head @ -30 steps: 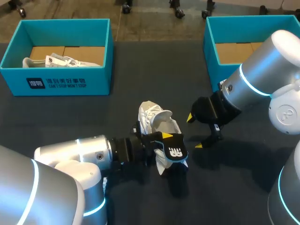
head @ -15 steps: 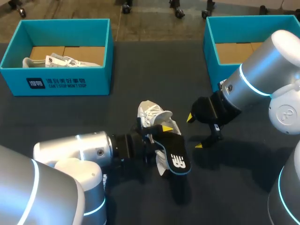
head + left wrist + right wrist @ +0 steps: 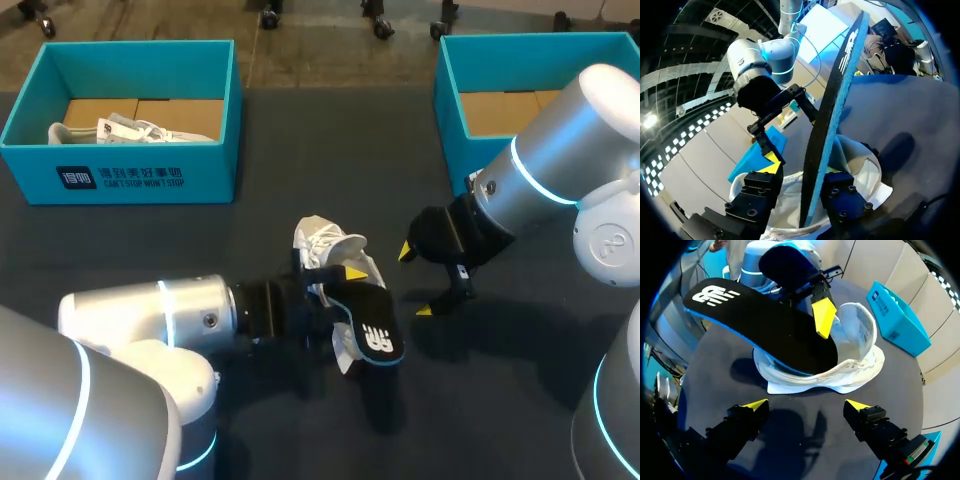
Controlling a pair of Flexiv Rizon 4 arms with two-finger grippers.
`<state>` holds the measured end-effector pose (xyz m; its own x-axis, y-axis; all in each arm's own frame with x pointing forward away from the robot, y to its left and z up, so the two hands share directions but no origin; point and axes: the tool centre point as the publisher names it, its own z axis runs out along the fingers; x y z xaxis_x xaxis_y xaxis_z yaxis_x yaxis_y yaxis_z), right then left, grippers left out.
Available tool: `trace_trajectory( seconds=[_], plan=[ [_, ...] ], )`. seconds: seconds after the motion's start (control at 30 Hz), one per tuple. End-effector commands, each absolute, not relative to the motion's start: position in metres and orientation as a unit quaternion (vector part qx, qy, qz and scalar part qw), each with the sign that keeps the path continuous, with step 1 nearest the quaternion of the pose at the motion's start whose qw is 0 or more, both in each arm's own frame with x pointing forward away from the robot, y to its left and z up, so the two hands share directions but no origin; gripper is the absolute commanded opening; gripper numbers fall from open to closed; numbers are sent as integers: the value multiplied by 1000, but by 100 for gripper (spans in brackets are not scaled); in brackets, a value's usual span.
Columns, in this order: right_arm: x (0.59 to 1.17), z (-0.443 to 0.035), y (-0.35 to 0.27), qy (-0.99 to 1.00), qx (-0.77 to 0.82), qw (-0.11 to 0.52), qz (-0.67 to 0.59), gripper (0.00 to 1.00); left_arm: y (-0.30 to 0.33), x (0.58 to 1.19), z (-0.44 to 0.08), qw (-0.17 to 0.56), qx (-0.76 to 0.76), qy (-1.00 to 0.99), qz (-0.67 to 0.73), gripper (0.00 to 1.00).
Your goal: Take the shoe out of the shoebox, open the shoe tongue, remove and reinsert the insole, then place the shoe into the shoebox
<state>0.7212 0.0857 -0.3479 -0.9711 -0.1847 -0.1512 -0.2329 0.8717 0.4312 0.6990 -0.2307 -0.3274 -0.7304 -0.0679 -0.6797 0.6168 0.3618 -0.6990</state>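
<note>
Mid-table, on the dark cloth-like table [image 3: 300, 140], the white shoe [image 3: 325, 255] sits out of its box, its soft upper gaping wide. One end of the insole [image 3: 372, 322], a thin, flat black sheet with a blue edge and a white logo, is sunk in the shoe; the rest juts out above the table toward your near side. Your left gripper [image 3: 345, 285] loosely straddles that insole just above the shoe's mouth, one yellow fingertip in front of its black face and the other finger behind it.

Just beside the shoe, on its right, your right gripper [image 3: 415, 280] hangs over bare table with its fingers spread wide and nothing between them. It stands apart from the shoe and does not block the left arm. Well behind, the left shoebox [image 3: 120, 175], teal card with a brown floor, holds a second white shoe [image 3: 130, 130]; the right shoebox [image 3: 480, 60], the same teal, sits at the far right corner.

Compared with a second ago, the insole reaches further out of the shoe and lies flatter, your left gripper has risen a little, and your right arm has not shifted.
</note>
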Motion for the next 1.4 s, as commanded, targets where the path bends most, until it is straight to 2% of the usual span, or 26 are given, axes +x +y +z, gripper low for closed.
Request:
trace_trajectory(
  seconds=[0.03, 0.13, 0.4, 0.47, 0.57, 0.6, 0.63, 1.4],
  plan=[
    [720, -348, 85, 966, -108, 54, 229, 100, -229, 697, -322, 318, 179, 764, -532, 35],
    [720, -348, 85, 966, -108, 54, 229, 100, -227, 693, -319, 317, 177, 764, -534, 33],
    [720, -348, 85, 966, -108, 54, 229, 100, -221, 683, -315, 304, 174, 771, -532, 35],
    [720, -348, 85, 966, -108, 54, 229, 100, -221, 682, -315, 302, 172, 773, -531, 32],
    [720, -348, 85, 966, -108, 54, 229, 100, -221, 680, -315, 299, 171, 776, -529, 20],
    [720, -348, 85, 966, -108, 54, 229, 100, -221, 680, -316, 298, 171, 776, -528, 13],
    [720, -348, 85, 966, -108, 54, 229, 100, -222, 680, -317, 297, 171, 777, -528, 0],
    [720, -348, 85, 966, -108, 54, 229, 100, -217, 714, -356, 323, 164, 787, -499, 0]
  ],
)
